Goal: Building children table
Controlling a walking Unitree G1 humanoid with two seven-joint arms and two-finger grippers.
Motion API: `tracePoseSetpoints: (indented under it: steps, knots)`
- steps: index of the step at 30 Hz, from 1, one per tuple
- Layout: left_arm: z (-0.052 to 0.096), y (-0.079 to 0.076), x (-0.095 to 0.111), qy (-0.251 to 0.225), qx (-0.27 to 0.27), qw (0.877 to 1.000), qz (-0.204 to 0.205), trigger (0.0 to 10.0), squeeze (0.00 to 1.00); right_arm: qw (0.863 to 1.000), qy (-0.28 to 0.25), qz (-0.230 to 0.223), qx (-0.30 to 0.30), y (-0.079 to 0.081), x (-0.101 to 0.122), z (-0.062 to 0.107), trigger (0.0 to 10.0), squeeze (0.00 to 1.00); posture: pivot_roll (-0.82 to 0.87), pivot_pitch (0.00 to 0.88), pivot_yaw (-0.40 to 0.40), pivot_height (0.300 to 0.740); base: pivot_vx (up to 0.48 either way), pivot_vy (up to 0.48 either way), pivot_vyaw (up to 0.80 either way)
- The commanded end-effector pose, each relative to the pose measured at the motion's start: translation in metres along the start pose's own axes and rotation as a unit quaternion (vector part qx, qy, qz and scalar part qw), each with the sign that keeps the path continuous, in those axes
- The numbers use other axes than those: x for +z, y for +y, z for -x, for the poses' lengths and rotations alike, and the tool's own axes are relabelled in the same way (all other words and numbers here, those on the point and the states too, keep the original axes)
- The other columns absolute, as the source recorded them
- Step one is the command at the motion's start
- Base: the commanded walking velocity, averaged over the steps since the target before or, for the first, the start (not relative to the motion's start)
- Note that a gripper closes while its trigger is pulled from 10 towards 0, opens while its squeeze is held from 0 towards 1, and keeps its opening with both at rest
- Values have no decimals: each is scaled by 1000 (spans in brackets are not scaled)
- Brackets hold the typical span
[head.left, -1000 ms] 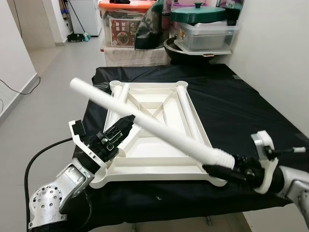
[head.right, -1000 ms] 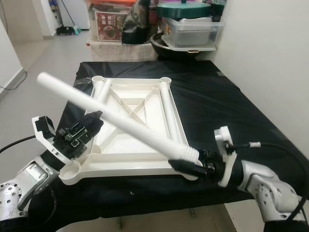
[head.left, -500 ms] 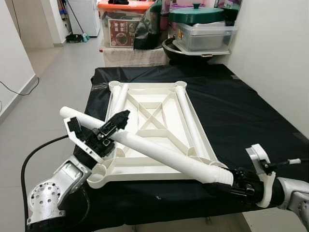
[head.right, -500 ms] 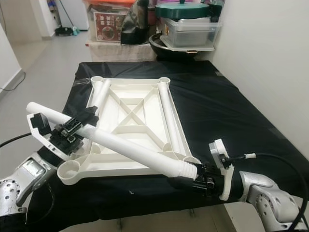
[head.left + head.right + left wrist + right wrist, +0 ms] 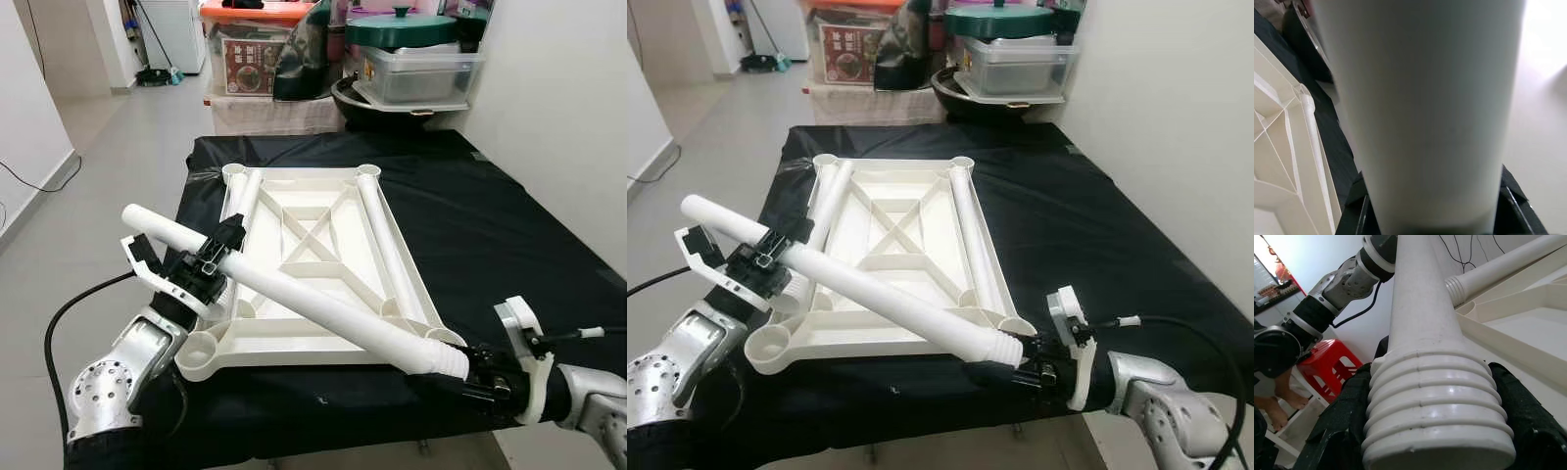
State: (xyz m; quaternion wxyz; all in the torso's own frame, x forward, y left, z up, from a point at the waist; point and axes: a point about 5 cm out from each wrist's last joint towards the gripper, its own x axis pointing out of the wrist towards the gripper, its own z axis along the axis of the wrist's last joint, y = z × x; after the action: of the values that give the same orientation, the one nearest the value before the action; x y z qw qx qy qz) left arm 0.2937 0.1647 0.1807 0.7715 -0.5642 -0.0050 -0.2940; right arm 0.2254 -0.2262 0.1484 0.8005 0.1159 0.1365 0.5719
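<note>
A white children's tabletop (image 5: pixel 323 328) lies upside down on the black-covered table, with two white legs (image 5: pixel 384 235) resting along its sides. A third long white leg (image 5: pixel 294 294) stretches diagonally over the tabletop's near part. My right gripper (image 5: pixel 468 370) is shut on its ribbed threaded end (image 5: pixel 1435 416) just off the near right corner. My left gripper (image 5: pixel 217 257) is shut around the leg's shaft near its far plain end, above the near left corner socket (image 5: pixel 201 350). In the left wrist view the leg (image 5: pixel 1425 112) fills the space between the fingers.
The black cloth (image 5: pixel 490 225) covers the table beyond the tabletop to the right. Storage boxes and a green lidded pot (image 5: pixel 402 29) stand behind the table. A white wall (image 5: pixel 568 117) runs along the right. A red stool (image 5: pixel 1337 367) and a person's bare feet (image 5: pixel 1283 406) are in the right wrist view.
The leg's far end has dropped from raised high to about my left gripper's height, out past the tabletop's left edge. My left gripper moved from beside the tabletop's left rim onto the shaft and shut on it.
</note>
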Motion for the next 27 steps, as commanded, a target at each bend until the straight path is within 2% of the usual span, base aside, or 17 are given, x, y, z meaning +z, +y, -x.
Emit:
tracePoseSetpoints:
  steps: [1, 7, 8, 9, 10, 11, 12, 13, 16, 17, 22, 27]
  knots:
    - [5, 9, 9, -18, 45, 998, -27, 0, 0, 1000, 2, 13, 22, 7, 3, -4, 0, 0, 41, 0, -37, 740, 0, 0, 0]
    - [2, 8, 8, -21, 44, 998, -25, 0, 0, 1000, -4, 16, 12, 6, 0, -11, 0, 0, 42, 0, -38, 740, 0, 0, 0]
    - [2, 8, 8, -21, 44, 999, -24, 0, 0, 1000, -4, 18, 5, 5, -1, -12, 3647, 0, 42, 0, -38, 740, 0, 0, 0]
    - [2, 8, 8, -21, 44, 999, -24, 0, 0, 1000, -4, 18, 5, 5, -1, -12, 3647, 0, 42, 0, -38, 740, 0, 0, 0]
    - [1, 9, 7, -19, 46, 998, -22, 0, 0, 1000, -3, 21, -5, 4, -2, -14, 9137, 0, 43, 0, -39, 740, 0, 0, 0]
    - [1, 9, 6, -15, 48, 999, -21, 0, 0, 1000, -3, 21, -13, 3, -4, -16, 10000, 0, 43, 0, -39, 740, 0, 0, 0]
    - [1, 10, 6, -13, 49, 999, -21, 0, 0, 1000, -3, 20, -18, 2, -4, -17, 10000, 0, 43, 0, -39, 740, 0, 0, 0]
    - [1, 10, 4, -8, 51, 998, -21, 8314, 0, 999, -2, 20, -28, 0, -6, -18, 10000, 553, 43, 0, -37, 740, 0, 0, 0]
    - [1, 10, 4, -5, 53, 998, -21, 8314, 0, 999, -2, 20, -34, -2, -6, -18, 10000, 553, 43, 0, -37, 740, 0, 0, 0]
    - [0, 9, 4, -5, 51, 998, -22, 10000, 0, 999, -7, 15, -38, -3, -6, -19, 10000, 1000, 43, 0, -37, 740, 0, 0, 0]
    - [-5, 4, 11, -17, 45, 998, -28, 10000, 0, 999, -19, 3, -51, -6, -5, -15, 10000, 1000, 43, 0, -38, 740, 0, 0, 0]
    - [-6, 3, 24, -43, 50, 997, -36, 10000, 0, 997, -25, -5, -77, -12, -7, 0, 10000, 1000, 47, 0, -44, 740, 0, 0, 0]
